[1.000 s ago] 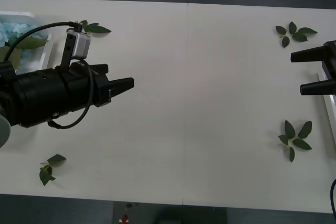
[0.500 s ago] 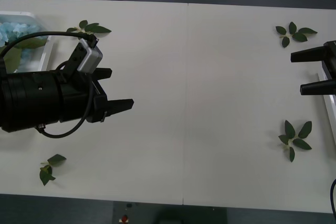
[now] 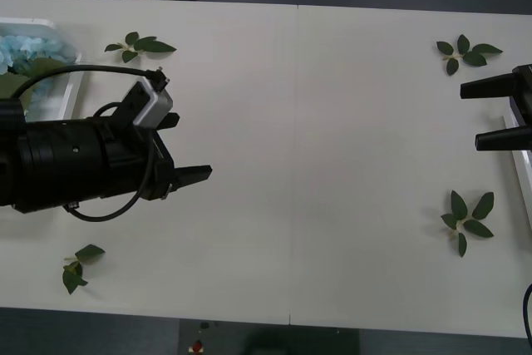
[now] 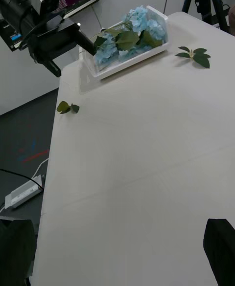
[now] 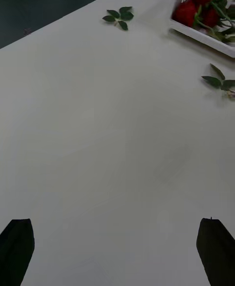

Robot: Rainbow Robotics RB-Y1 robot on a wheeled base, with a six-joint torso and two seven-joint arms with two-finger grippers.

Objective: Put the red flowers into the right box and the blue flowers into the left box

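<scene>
- The left claw [image 3: 189,149] hangs over the left part of the white tabletop [image 3: 332,122], its two fingers spread apart and holding nothing.
- The right claw [image 3: 492,114] is at the right edge of the tabletop, also spread open and empty, its fingers pointing toward the middle.
- The blue flowers [image 4: 128,39] lie inside the left box [image 4: 122,68], which stands at the far left corner of the tabletop, near its edge.
- The red flowers [image 5: 200,3] lie in the right box [image 5: 196,32], at the right edge of the tabletop.
- Between the two claws the wide middle of the tabletop is free and flat.
- Loose leaf sprigs [image 3: 468,222] lie only near the borders: two on the right side, one near the left box and one close to the near left edge.
</scene>
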